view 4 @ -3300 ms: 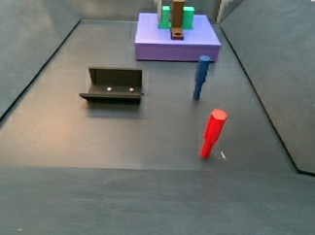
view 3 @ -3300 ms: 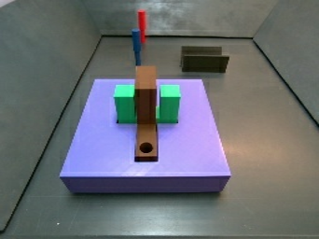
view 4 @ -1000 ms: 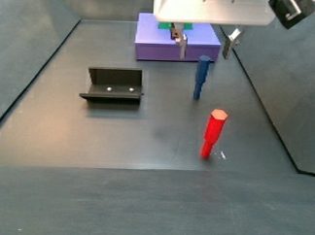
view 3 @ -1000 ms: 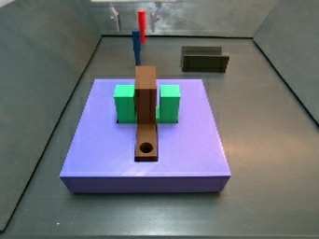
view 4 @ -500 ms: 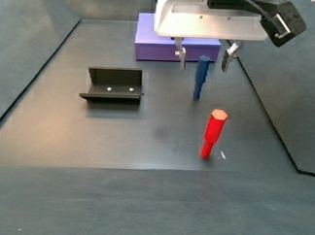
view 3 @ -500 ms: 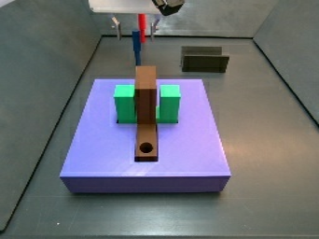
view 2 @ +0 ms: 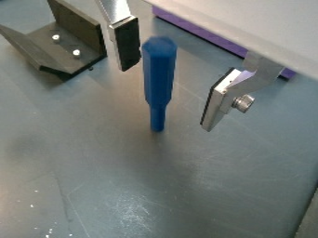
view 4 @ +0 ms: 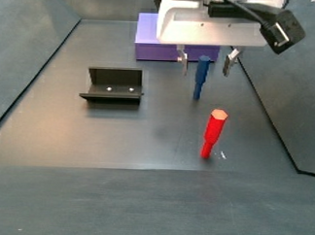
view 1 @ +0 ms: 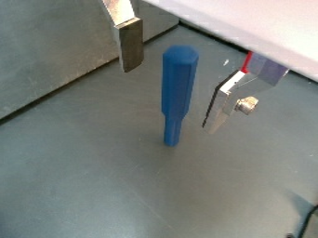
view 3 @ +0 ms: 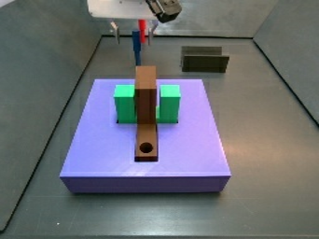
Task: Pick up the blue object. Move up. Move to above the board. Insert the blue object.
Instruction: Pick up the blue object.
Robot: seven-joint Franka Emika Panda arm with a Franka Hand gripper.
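Note:
The blue object (view 1: 177,93) is a thin blue peg standing upright on the grey floor; it shows in both wrist views (view 2: 158,82) and both side views (view 4: 201,80) (view 3: 134,41). My gripper (view 1: 173,85) is open and straddles the peg's upper part, one finger (view 1: 129,45) on each side, with gaps to the peg; it also shows in a side view (view 4: 205,60). The board (view 3: 145,110) is a tall brown block on a low foot with a round hole near its close end. It stands between the green blocks (view 3: 126,103) on the purple slab (view 3: 147,140).
A red peg (view 4: 214,134) stands upright on the floor near the blue one. The dark channel-shaped fixture (view 4: 115,85) stands to the side, also seen in a wrist view (view 2: 56,46) and a side view (view 3: 204,59). Grey walls enclose the floor.
My gripper has come down from above, and its open fingers now sit around the blue peg's upper part. The peg, board and red peg have not moved.

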